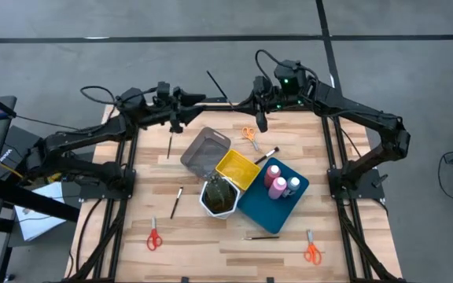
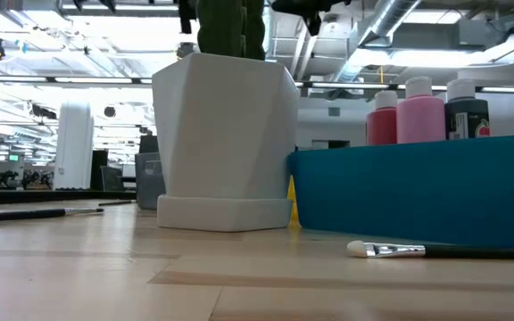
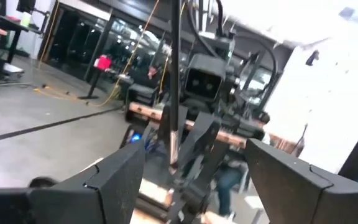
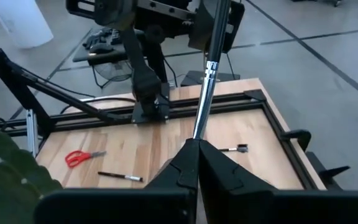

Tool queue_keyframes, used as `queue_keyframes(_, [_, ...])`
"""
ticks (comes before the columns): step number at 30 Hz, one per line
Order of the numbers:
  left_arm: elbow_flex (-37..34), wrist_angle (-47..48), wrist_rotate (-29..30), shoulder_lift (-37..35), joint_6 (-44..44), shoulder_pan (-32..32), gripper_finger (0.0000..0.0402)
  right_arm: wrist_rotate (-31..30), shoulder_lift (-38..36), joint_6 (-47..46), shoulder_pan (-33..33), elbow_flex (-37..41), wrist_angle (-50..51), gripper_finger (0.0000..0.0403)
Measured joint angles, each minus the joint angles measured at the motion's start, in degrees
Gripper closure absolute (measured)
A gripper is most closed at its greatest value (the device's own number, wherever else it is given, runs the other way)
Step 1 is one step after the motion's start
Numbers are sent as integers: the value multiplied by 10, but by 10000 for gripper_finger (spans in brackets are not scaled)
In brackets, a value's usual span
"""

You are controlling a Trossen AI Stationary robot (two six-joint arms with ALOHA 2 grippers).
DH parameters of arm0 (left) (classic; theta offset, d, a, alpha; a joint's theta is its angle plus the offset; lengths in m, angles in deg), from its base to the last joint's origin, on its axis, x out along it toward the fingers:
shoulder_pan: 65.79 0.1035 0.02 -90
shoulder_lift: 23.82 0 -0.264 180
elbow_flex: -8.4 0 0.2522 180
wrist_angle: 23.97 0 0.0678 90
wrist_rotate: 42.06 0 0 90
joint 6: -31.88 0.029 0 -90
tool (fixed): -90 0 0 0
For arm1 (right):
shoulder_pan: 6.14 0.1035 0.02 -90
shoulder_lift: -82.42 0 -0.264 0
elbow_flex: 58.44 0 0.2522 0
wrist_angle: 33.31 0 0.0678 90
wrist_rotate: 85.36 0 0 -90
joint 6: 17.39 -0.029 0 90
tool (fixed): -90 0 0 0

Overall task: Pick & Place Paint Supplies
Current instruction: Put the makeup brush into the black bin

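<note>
From above, the right gripper (image 1: 228,101) pinches a thin brush (image 1: 215,83) beyond the far edge of the table (image 1: 211,244), facing the left gripper (image 1: 204,100), whose fingers stand wide. Table-level: pink bottles (image 2: 420,111) stand in the blue tray (image 2: 418,192). Right wrist: closed fingers (image 4: 185,168) grip the brush (image 4: 205,93).

Scissors: three (image 1: 155,238). Brushes: five (image 1: 176,202). Bottles: three (image 1: 278,188), two of them pink. Trays: three (image 1: 252,207). Pots: one (image 1: 208,206).

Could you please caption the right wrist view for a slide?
Right tool shut on a thin dark brush, raised above the wooden table.
</note>
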Motion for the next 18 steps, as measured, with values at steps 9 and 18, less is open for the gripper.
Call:
queue_keyframes(9, [0, -103, -10, 68, -49, 0, 129, -1, 0, 1, 10, 0, 1, 403])
queue_keyframes(18, [0, -184, -11, 92, -53, -5, 129, -1, 0, -1, 14, 0, 3, 403])
